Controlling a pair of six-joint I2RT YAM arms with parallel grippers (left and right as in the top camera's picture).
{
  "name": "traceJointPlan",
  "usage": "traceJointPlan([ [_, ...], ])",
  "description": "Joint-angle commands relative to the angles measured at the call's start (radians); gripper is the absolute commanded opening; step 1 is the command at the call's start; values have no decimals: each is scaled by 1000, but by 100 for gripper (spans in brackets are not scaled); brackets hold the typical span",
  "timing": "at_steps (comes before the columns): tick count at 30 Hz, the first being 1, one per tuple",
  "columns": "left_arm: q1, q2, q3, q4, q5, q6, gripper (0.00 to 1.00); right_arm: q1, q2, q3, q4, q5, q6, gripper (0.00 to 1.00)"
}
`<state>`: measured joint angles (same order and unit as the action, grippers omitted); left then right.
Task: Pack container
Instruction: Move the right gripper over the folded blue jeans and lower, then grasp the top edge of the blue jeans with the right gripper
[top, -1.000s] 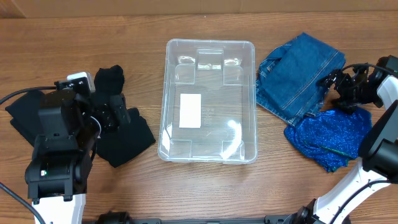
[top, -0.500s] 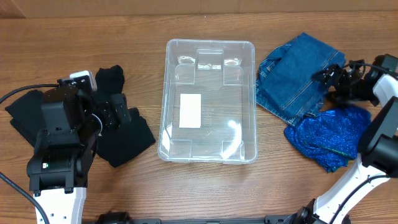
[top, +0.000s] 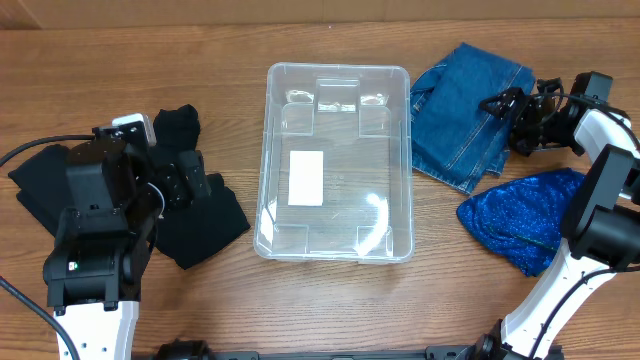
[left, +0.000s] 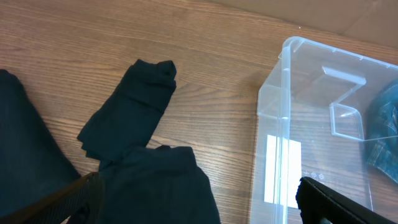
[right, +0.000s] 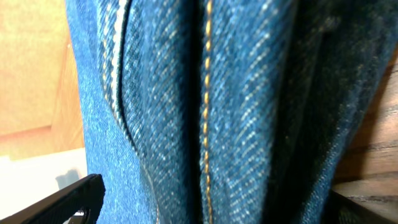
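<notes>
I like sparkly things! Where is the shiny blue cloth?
In the overhead view the shiny blue cloth lies on the right, just in front of the denim jeans and right of the clear container.

Glossy clear plastic container, matt wood-grain table, rough blue denim garment.

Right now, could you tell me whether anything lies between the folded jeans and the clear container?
Nothing visible does: the jeans lie just beside the container, which holds only its white label.
</notes>
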<state>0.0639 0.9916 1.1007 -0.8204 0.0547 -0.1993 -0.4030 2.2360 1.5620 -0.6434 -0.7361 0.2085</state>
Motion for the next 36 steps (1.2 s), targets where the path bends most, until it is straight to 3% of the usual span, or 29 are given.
traceJointPlan([
  [1,-5,3,26,1,-13,20,100,24,104,-51,-50,275,91,100],
  [6,-6,3,26,1,-13,19,100,4,104,-51,-92,440,142,100],
  [14,-6,3,26,1,-10,19,100,-3,127,-66,-57,446,152,100],
  [27,-6,3,26,3,-10,19,100,45,256,-66,3,230,100,98],
  [32,-6,3,26,6,-8,18,100,62,257,-66,4,224,81,85],
  [36,-6,3,26,7,-2,16,100,66,257,-66,4,222,53,58],
])
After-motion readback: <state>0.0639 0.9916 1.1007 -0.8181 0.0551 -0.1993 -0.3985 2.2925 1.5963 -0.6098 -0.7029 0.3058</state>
